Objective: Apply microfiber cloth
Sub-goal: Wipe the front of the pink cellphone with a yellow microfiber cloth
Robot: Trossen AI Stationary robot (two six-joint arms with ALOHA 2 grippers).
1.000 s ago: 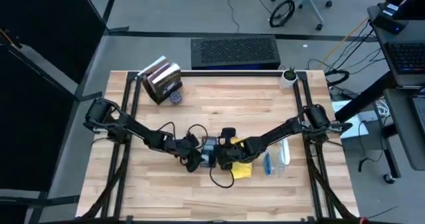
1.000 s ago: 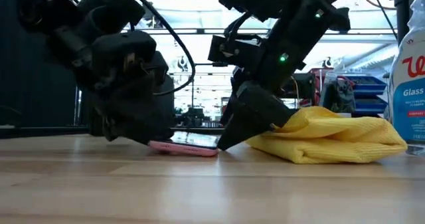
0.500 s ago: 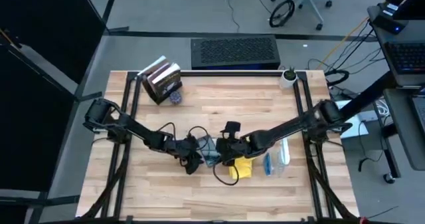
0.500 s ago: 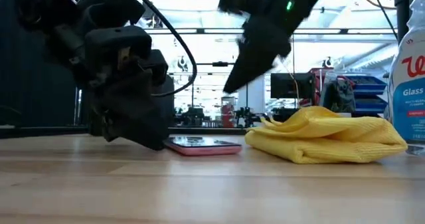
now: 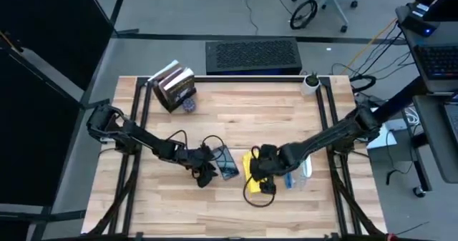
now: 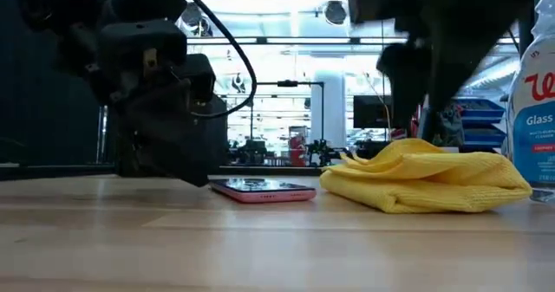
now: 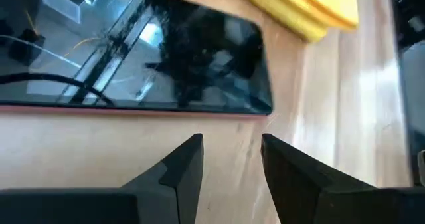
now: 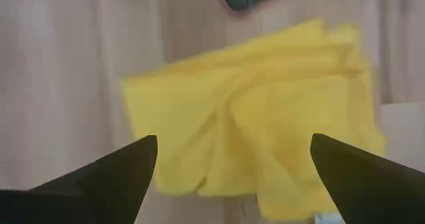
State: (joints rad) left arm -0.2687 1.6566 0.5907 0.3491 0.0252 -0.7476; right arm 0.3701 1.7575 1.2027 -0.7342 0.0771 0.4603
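1. Since a second ago my right gripper [image 5: 259,175] has left the smartphone [image 6: 263,190] and swung over the microfiber cloth [image 6: 425,185].
2. My left gripper [image 7: 229,161] sits low beside the phone's edge, fingers slightly parted, holding nothing.
3. I see the cloth bunched, bright yellow, on the table [image 5: 236,112] just right of the phone.
4. My right fingers are spread wide above it.

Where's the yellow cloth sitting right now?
In the high view the microfiber cloth lies bunched on the table's near-centre, between the phone and the spray bottle. The open right gripper hangs directly above it.
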